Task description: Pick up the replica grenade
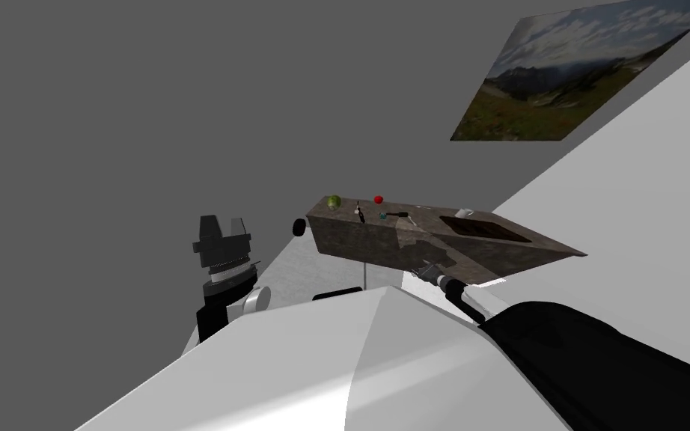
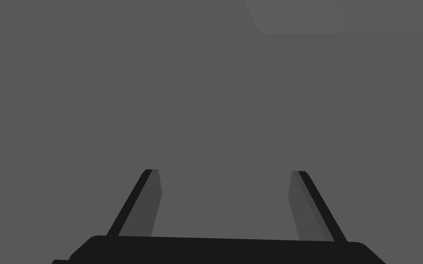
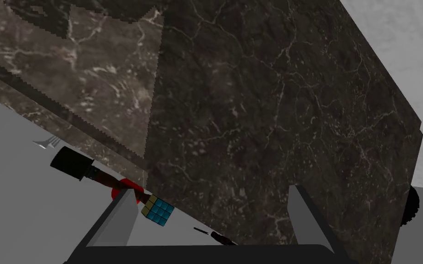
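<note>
A stick-shaped object with a black head and brown handle, which I take for the replica grenade, lies by a teal cube on a dark marble counter (image 1: 486, 251). My right gripper (image 1: 427, 269) is low against the counter's near side, well short of that object. In the right wrist view the right gripper (image 3: 210, 189) is open with nothing between its fingers and faces dark marble (image 3: 261, 114). My left gripper (image 1: 222, 223) is raised at the left, away from the counter. The left wrist view shows the left gripper (image 2: 225, 171) open in front of a flat grey surface.
On the counter lie a red object (image 1: 378, 199), a teal cube (image 1: 383, 215), small black tools (image 1: 361, 215), a white cup (image 1: 464, 212) and a sink (image 1: 486, 228). The cube (image 3: 158, 211) and the replica grenade (image 3: 91, 172) lie beyond my right fingers. A black round thing (image 1: 300, 227) sits at the counter's left end.
</note>
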Controlling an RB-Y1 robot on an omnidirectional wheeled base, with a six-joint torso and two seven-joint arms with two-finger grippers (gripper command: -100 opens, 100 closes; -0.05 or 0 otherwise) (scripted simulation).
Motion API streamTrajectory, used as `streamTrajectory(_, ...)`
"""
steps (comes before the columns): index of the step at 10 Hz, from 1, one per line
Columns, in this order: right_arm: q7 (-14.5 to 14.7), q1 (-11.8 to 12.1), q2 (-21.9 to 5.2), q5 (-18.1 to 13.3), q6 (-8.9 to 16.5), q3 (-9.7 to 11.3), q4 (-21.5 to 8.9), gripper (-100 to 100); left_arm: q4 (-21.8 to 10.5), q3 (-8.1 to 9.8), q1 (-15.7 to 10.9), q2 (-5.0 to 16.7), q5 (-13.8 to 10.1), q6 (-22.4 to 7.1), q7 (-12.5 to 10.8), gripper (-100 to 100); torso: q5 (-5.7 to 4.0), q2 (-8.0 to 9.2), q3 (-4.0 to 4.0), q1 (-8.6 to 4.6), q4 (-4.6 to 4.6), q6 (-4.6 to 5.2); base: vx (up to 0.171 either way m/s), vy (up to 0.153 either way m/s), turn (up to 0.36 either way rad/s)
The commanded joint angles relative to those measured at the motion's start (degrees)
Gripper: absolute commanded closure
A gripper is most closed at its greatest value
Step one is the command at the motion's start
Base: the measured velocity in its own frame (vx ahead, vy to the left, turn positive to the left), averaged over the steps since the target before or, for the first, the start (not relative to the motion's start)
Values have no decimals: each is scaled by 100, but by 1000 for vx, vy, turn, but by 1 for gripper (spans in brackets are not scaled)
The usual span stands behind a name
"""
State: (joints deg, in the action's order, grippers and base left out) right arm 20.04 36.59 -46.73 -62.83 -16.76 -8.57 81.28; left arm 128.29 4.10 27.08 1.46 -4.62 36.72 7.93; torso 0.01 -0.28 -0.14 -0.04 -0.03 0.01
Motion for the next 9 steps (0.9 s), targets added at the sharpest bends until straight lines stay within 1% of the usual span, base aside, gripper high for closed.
streamTrajectory(1,80,-31,-278,-269,52,-78,-286,-100,0,0,0,0,0,0,0,0,0,0,0,0,0,0,86,-2,125)
streamTrajectory(2,80,-31,-278,-269,52,-78,-291,-100,0,0,0,0,0,0,0,0,0,-8,-4,-5,-1,-4,83,-9,97)
streamTrajectory(3,155,-35,-508,-485,74,-161,-484,-100,0,0,0,0,0,0,0,0,-3,-7,-4,-7,-1,-1,116,3,193)
streamTrajectory(4,155,-35,-508,-485,74,-161,-518,-100,0,0,0,0,0,0,0,0,-1,-20,-10,-5,-3,-7,92,0,100)
streamTrajectory(5,226,-43,-726,-692,93,-238,-714,-100,0,0,0,0,0,0,0,0,-1,-13,-8,-3,-3,0,105,-12,131)
streamTrajectory(6,293,-51,-931,-873,106,-310,-905,-100,0,0,0,0,0,0,0,0,-2,-17,-9,-7,-3,-3,185,-28,301)
streamTrajectory(7,293,-51,-931,-888,106,-310,-940,-100,0,0,0,0,0,0,0,0,-3,-42,-23,-14,-8,-9,157,-26,123)
streamTrajectory(9,414,-71,-1296,-1246,119,-428,-1298,-100,0,0,1,0,0,0,0,0,-1,-40,-23,-5,-8,-5,181,-32,181)
